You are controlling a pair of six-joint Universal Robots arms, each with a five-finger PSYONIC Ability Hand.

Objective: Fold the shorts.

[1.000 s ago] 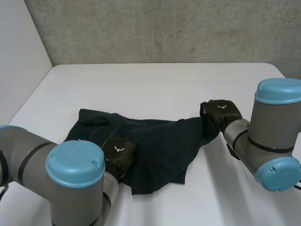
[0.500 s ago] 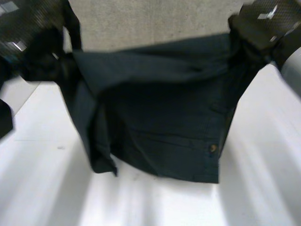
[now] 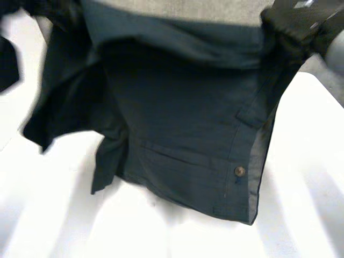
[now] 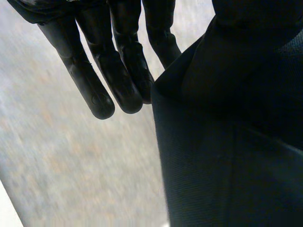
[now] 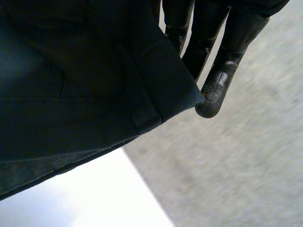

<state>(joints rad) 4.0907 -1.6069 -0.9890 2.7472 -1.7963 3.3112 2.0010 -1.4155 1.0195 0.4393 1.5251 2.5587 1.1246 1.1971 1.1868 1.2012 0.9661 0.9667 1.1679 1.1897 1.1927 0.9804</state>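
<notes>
The dark shorts [image 3: 183, 134] hang spread in the air above the white table [image 3: 301, 204], waistband down the right side, a button [image 3: 239, 171] on the lower part. My right hand [image 3: 301, 21] grips the upper right corner. In the right wrist view its straight fingers [image 5: 222, 52] pinch the folded edge of the shorts [image 5: 71, 94]. In the left wrist view my left hand [image 4: 118, 61] holds the other upper corner of the shorts [image 4: 227, 142], the cloth pressed against its straight fingers. The lower edge hangs just over the table.
A grey concrete wall [image 3: 177, 8] stands behind the table. Bare white tabletop [image 3: 48, 215] lies under and around the hanging cloth.
The shorts lay crumpled on the table a second ago. Both hands have lifted them by the upper corners, and they have risen further since half a second ago.
</notes>
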